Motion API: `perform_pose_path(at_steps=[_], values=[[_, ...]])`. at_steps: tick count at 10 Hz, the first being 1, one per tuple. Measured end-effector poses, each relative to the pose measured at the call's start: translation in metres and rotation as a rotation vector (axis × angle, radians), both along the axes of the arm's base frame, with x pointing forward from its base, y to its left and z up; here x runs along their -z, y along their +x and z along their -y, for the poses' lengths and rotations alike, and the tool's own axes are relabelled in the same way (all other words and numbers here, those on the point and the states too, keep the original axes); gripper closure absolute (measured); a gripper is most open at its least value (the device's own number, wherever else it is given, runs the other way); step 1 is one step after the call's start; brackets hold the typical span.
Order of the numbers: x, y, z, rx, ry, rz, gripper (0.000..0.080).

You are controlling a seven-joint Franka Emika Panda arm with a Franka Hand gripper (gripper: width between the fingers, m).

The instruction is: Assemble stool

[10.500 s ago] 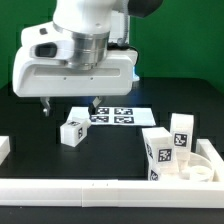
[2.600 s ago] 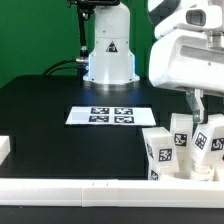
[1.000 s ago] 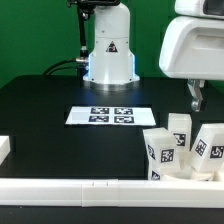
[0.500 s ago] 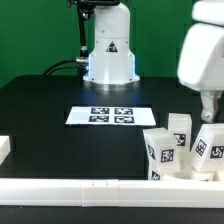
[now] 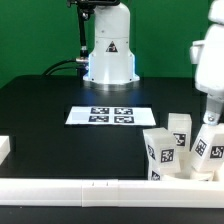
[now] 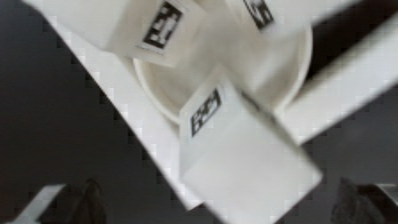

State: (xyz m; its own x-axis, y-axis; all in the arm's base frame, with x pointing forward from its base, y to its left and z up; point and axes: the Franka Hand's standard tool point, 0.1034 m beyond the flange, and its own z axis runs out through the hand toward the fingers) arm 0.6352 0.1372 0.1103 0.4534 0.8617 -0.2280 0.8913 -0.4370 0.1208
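Observation:
The round white seat (image 5: 192, 173) lies at the exterior view's front right, against the rails. Three short white tagged legs rest on or by it: one at the left (image 5: 158, 152), one behind (image 5: 179, 131) and one tilted at the right (image 5: 207, 146). My gripper (image 5: 212, 116) hangs just above the right leg, partly cut off by the frame edge. In the blurred wrist view the seat's rim (image 6: 151, 90) and a tagged leg (image 6: 240, 140) fill the picture. The leg's end lies between my dark fingers (image 6: 80, 205), which stand wide apart and do not touch it. The gripper (image 6: 228, 208) is open.
The marker board (image 5: 110, 115) lies flat at mid-table. A long white rail (image 5: 80, 186) runs along the front edge, with a short white piece (image 5: 5, 147) at the left. The robot base (image 5: 108, 55) stands at the back.
The leg that lay by the marker board now stands at the seat. In the last second my gripper has moved to the exterior view's right and a little lower, over the right leg.

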Motion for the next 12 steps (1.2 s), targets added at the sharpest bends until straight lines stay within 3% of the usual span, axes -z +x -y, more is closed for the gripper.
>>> perform_pose_path(at_steps=[2,6,9,11,12], values=[[0.006,0.0,-0.011,-0.21,-0.042,-0.061,0.0151],[0.008,0.004,0.001,-0.434,-0.075,-0.125,0.0151],[0.03,0.007,0.012,-0.626,-0.102,-0.213,0.0151],[0.033,0.006,0.015,-0.602,-0.103,-0.211,0.0151],[0.033,0.006,0.016,-0.572,-0.105,-0.202,0.0277]])
